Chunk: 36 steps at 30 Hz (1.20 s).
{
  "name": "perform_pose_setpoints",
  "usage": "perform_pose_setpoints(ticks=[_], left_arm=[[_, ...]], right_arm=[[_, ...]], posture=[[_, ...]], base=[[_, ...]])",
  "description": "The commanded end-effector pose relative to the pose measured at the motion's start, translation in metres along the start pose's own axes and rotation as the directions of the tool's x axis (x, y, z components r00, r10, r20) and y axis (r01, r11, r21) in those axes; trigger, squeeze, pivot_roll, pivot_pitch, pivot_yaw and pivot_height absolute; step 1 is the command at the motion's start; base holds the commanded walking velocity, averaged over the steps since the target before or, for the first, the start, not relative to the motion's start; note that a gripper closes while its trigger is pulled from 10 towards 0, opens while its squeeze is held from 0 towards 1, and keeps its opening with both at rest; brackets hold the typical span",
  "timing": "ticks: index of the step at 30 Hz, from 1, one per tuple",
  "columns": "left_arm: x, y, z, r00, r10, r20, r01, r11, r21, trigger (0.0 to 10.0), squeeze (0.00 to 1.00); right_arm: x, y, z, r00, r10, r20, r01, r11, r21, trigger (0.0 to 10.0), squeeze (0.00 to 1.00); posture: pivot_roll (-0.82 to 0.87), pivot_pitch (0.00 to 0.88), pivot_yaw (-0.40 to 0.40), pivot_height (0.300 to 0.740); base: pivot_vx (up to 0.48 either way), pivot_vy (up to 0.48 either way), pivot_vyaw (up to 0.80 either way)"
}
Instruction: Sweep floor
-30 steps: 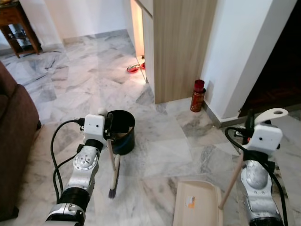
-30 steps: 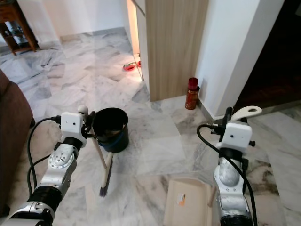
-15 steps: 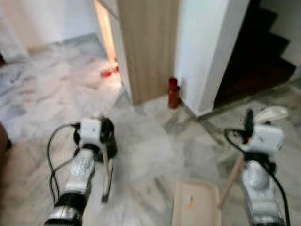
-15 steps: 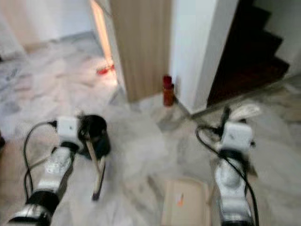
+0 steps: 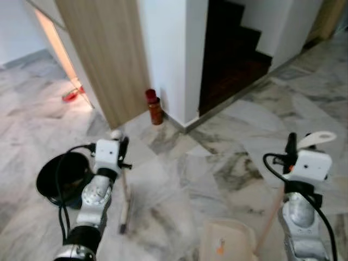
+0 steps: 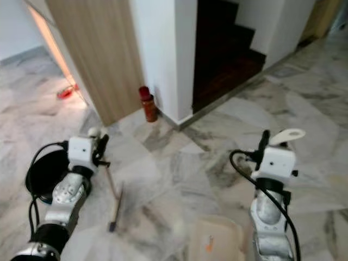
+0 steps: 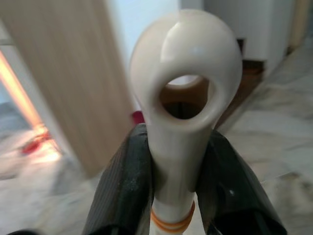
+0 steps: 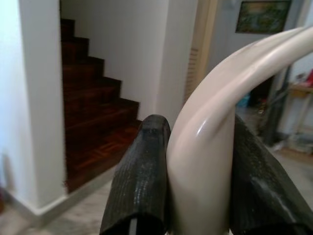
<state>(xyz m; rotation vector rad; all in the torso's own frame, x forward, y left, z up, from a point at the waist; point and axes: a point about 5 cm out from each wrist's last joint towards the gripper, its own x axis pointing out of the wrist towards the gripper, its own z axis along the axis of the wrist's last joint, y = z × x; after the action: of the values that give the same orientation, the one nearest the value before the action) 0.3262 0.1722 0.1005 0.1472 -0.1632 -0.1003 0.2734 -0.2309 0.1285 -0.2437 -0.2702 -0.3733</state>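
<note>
Broom (image 5: 124, 204) and dustpan (image 5: 227, 243) (both gripped)

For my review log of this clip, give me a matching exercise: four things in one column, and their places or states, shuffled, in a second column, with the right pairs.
Things:
1. broom
2. dustpan
3. black bucket
4. red canister

Places or states:
A. standing on the floor at the foot of the white wall, beside the wooden panel
B. handle clamped in the left gripper, bristles down on the floor
C. on the floor behind the left arm
D. long handle clamped in the right gripper, pan low between the arms

Pairs: 1-B, 2-D, 3-C, 4-A
</note>
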Motion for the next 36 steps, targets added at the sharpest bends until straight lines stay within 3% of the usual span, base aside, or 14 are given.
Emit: perform_pose_setpoints(ticks=[1, 17, 25, 36], left_arm=[[0.001, 0.008, 0.007, 0.999, 0.018, 0.035, -0.019, 0.999, 0.025, 10.0, 0.00], [-0.001, 0.005, 0.007, 0.997, 0.067, 0.043, -0.067, 0.998, -0.002, 10.0, 0.00], [-0.002, 0.003, 0.007, 0.996, 0.077, 0.046, -0.077, 0.997, -0.008, 10.0, 0.00], [-0.002, -0.001, 0.007, 0.997, 0.056, 0.045, -0.055, 0.998, -0.006, 10.0, 0.00]], right_arm=[[0.003, 0.006, 0.010, 0.999, 0.013, 0.043, -0.014, 1.000, 0.024, 10.0, 0.00], [0.011, 0.002, 0.014, 0.998, 0.044, 0.050, -0.044, 0.999, 0.009, 10.0, 0.00], [0.015, 0.008, 0.016, 0.996, 0.066, 0.053, -0.067, 0.998, 0.011, 10.0, 0.00], [0.016, 0.007, 0.018, 0.996, 0.073, 0.059, -0.073, 0.997, 0.008, 10.0, 0.00]], posture=[[-0.15, 0.032, 0.067, 0.740], [-0.14, 0.018, 0.015, 0.740], [-0.14, 0.011, -0.002, 0.740], [-0.15, 0.016, 0.009, 0.740]], base=[[0.000, 0.000, -0.80], [0.000, 0.000, -0.80], [0.000, 0.000, -0.80], [0.000, 0.000, -0.65]])
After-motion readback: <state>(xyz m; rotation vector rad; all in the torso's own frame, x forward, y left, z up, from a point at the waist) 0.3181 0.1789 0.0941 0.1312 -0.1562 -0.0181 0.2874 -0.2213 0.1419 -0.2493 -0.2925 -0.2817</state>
